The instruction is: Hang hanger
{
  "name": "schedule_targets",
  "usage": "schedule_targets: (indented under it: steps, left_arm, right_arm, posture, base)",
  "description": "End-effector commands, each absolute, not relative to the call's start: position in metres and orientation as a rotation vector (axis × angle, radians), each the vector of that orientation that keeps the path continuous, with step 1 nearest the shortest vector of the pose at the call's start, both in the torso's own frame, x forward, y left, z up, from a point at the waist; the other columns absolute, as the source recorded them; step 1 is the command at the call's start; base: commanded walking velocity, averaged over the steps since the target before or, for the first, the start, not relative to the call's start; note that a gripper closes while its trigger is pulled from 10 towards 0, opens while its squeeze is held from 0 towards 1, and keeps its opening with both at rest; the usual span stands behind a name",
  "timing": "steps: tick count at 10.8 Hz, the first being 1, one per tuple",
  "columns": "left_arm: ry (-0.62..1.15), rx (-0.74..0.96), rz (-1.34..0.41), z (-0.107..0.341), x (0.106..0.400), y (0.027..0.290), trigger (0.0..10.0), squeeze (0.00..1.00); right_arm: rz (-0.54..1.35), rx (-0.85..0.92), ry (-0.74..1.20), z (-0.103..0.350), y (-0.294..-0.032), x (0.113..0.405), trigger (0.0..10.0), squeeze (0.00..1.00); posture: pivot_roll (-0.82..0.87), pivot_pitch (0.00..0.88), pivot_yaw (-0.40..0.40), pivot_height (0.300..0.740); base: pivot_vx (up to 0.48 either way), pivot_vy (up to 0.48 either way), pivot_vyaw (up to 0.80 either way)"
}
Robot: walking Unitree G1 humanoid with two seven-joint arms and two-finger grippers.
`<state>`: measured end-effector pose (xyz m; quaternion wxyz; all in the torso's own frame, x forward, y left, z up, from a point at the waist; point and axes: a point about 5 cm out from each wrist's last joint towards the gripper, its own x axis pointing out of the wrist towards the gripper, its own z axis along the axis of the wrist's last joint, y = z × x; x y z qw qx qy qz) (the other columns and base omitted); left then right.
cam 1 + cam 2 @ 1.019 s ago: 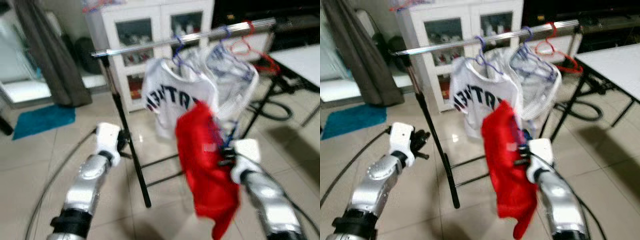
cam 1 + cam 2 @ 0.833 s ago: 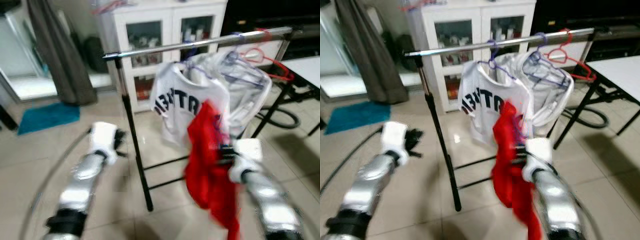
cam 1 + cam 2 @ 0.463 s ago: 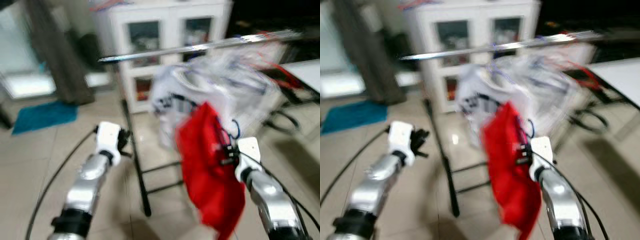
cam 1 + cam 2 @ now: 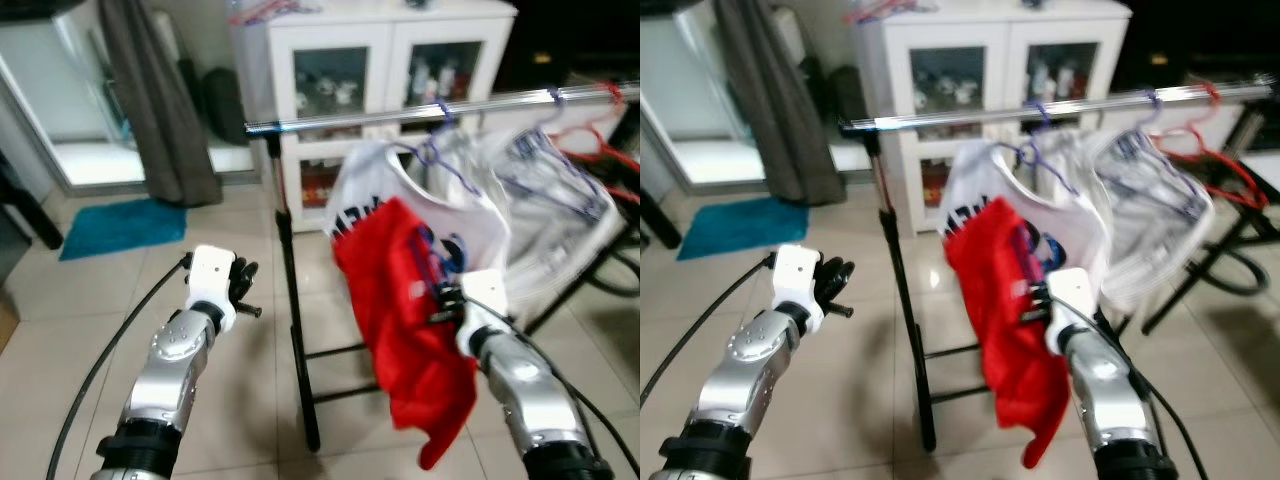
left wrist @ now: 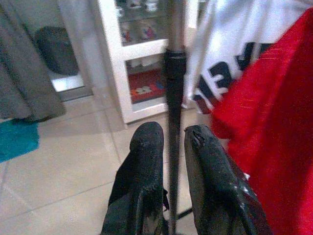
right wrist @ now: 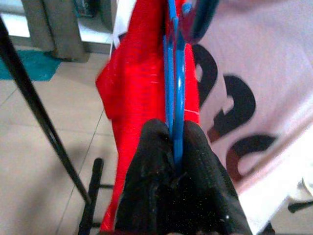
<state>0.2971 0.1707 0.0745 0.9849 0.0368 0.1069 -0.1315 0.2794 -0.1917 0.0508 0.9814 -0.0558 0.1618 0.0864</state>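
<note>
My right gripper point(image 6: 174, 143) is shut on a blue hanger point(image 6: 172, 88) that carries a red garment point(image 4: 402, 320). It holds them in front of and below the silver rail point(image 4: 400, 117) of a clothes rack, against a white lettered jersey point(image 4: 1080, 215) that hangs from the rail on a purple hanger point(image 4: 1038, 150). My left gripper point(image 5: 173, 134) is raised to the left of the rack's black upright point(image 4: 296, 310). Its fingers point(image 5: 146, 161) stand nearly together with nothing between them.
Further right on the rail hang a pale patterned garment point(image 4: 555, 210) and a bare red hanger point(image 4: 1225, 175). A white glass-door cabinet point(image 4: 380, 80) stands behind the rack. A grey curtain point(image 4: 150, 110) and a teal mat point(image 4: 120, 225) lie to the left. A black cable point(image 4: 105, 375) trails over the tiled floor.
The view has swung and sharpened, so the rack now sits further right and nearer. The right gripper still holds the hanger with the red garment. The left arm keeps its pose.
</note>
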Motion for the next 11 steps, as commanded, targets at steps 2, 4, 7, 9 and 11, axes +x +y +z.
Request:
schedule_targets:
  steps: [2,4,7,9,11]
  left_arm:
    - [0.205,0.094,-0.249,0.078,0.297,0.179,10.0,0.0]
    - [0.204,0.101,-0.256,0.078,0.298,0.178,10.0,0.0]
    - [0.202,0.105,-0.266,0.079,0.298,0.177,10.0,0.0]
    - [0.187,0.11,-0.283,0.084,0.301,0.175,10.0,0.0]
    - [0.157,0.104,-0.336,0.096,0.306,0.168,10.0,0.0]
  right_arm:
    - [0.195,-0.116,0.251,0.064,-0.183,0.289,10.0,0.0]
    - [0.184,-0.119,0.227,0.07,-0.183,0.294,10.0,0.0]
    - [0.165,-0.111,0.182,0.08,-0.181,0.299,10.0,0.0]
    - [0.142,-0.094,0.143,0.089,-0.182,0.304,10.0,0.0]
    - [0.108,-0.083,0.07,0.109,-0.183,0.312,10.0,0.0]
  posture:
    - [-0.02,0.0,0.026,0.74]
    - [-0.02,0.0,0.023,0.74]
    - [-0.02,0.0,0.023,0.74]
    - [-0.02,0.0,0.027,0.74]
    - [-0.02,0.0,0.028,0.74]
  base:
    - [0.341,0.0,0.0]
    - [0.345,0.0,0.0]
    - [0.345,0.0,0.0]
    - [0.341,0.0,0.0]
    - [0.0,0.0,0.0]
